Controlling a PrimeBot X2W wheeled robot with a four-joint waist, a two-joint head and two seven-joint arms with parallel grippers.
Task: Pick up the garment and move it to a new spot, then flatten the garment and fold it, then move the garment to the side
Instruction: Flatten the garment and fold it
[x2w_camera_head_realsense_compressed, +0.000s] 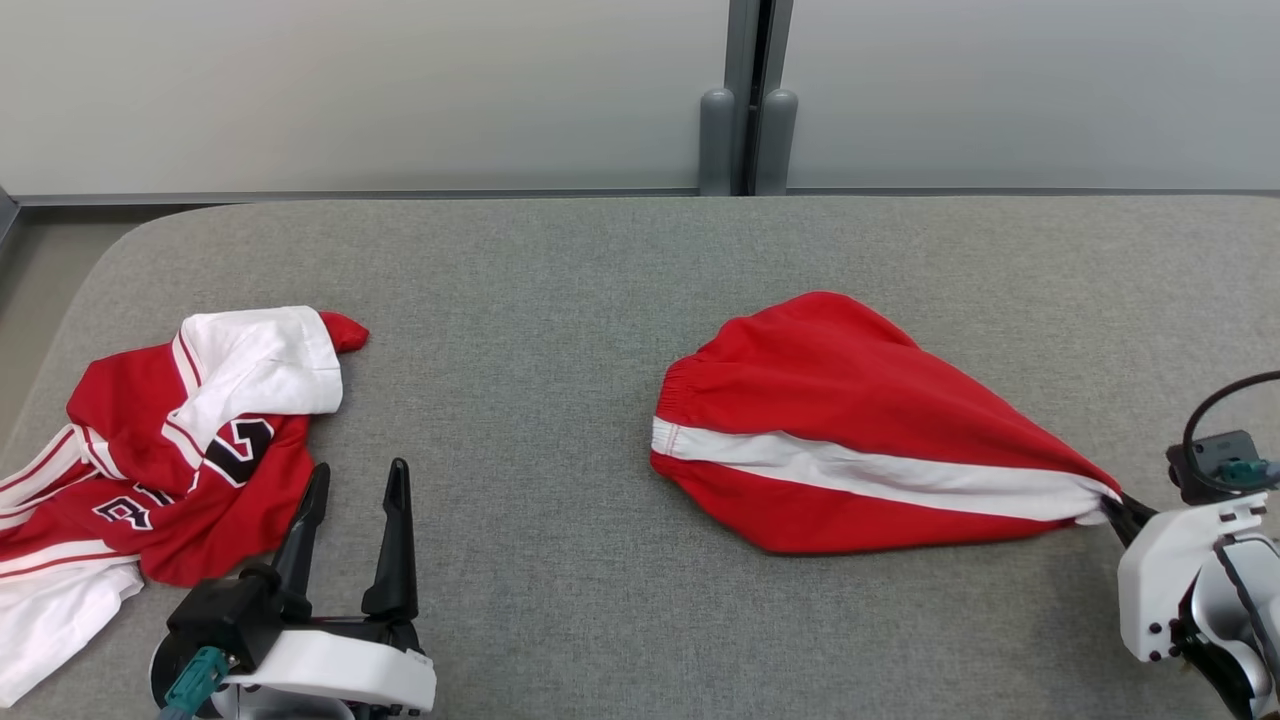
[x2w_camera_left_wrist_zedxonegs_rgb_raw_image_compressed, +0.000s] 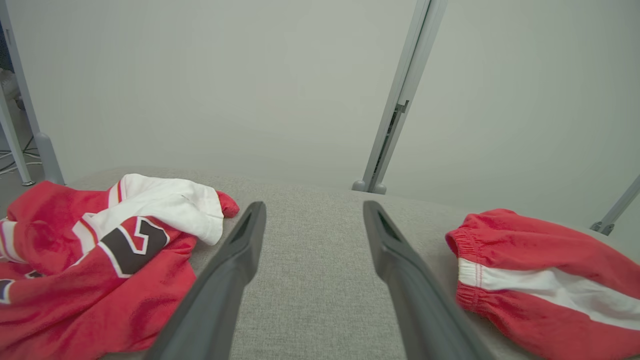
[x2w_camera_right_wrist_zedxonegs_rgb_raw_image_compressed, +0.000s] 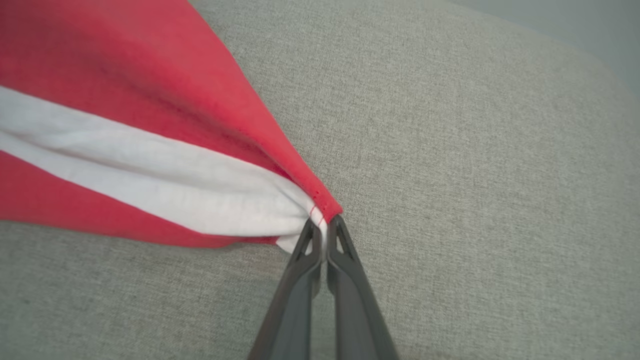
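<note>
Grey fabric surface (x2w_camera_head_realsense_compressed: 560, 300), pale wall panels (x2w_camera_head_realsense_compressed: 350, 90) behind, red shorts (x2w_camera_head_realsense_compressed: 830, 400)

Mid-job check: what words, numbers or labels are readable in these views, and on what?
"2": big black numeral, white-edged, on the red and white jersey; folds may hide more digits.
Black lettering lower on that jersey: crumpled, perhaps an "R", not readable.
On the red shorts: no text visible.

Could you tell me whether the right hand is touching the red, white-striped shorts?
Touching: the right wrist view shows the right hand shut on the red, white-striped shorts.
</note>
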